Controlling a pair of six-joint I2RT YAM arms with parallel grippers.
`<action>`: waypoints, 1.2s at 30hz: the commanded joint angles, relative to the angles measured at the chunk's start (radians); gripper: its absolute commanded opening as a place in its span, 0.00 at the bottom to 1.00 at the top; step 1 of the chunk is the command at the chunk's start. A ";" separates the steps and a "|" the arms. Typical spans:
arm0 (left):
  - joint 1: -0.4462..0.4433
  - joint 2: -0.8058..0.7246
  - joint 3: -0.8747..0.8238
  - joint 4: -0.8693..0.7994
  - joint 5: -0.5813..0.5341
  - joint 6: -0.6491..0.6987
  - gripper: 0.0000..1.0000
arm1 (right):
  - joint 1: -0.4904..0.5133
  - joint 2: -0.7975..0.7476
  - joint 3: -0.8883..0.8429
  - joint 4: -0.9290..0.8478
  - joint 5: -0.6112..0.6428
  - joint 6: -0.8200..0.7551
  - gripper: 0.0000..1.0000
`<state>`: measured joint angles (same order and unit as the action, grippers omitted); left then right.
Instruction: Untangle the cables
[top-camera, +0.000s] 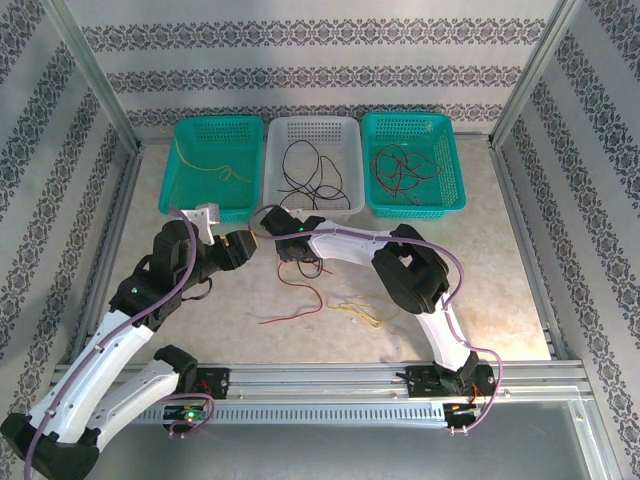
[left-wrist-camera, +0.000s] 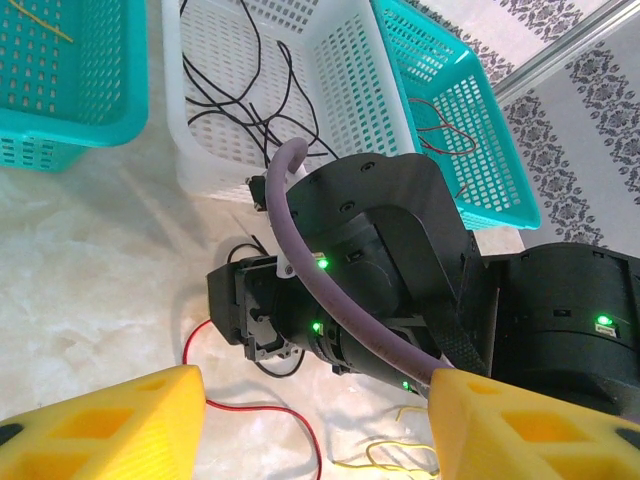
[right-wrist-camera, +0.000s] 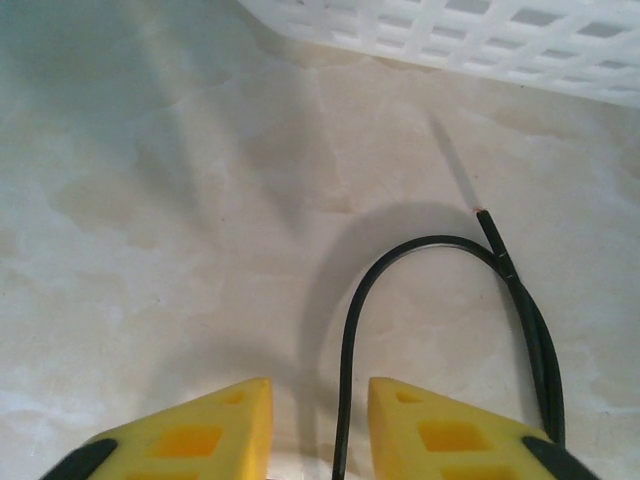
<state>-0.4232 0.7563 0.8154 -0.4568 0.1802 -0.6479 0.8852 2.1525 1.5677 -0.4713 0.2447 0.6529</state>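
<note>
My right claw (right-wrist-camera: 318, 390) stands part-open astride the black cable (right-wrist-camera: 430, 239), which loops on the worktop (right-wrist-camera: 150, 200) toward twelve o'clock. It looks light, limp and slippery, so I'd pinch its straight run. My left claw (left-wrist-camera: 315, 378) is released.

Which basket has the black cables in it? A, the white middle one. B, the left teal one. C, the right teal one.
A: in the top view the black cables lie looped inside the white basket, which sits between the two teal ones.
</note>
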 joint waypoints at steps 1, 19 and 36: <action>0.012 -0.007 -0.001 0.012 0.008 -0.009 0.60 | -0.005 0.014 -0.039 -0.049 -0.074 0.005 0.32; 0.012 -0.028 0.013 0.001 0.000 0.006 0.63 | 0.008 -0.172 -0.208 -0.035 -0.081 0.061 0.35; 0.012 -0.003 0.030 0.018 -0.008 0.029 0.64 | 0.015 -0.412 -0.422 -0.129 -0.229 0.106 0.28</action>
<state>-0.4232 0.7555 0.8234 -0.4568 0.1787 -0.6365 0.8883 1.8137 1.1694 -0.5663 -0.0078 0.7338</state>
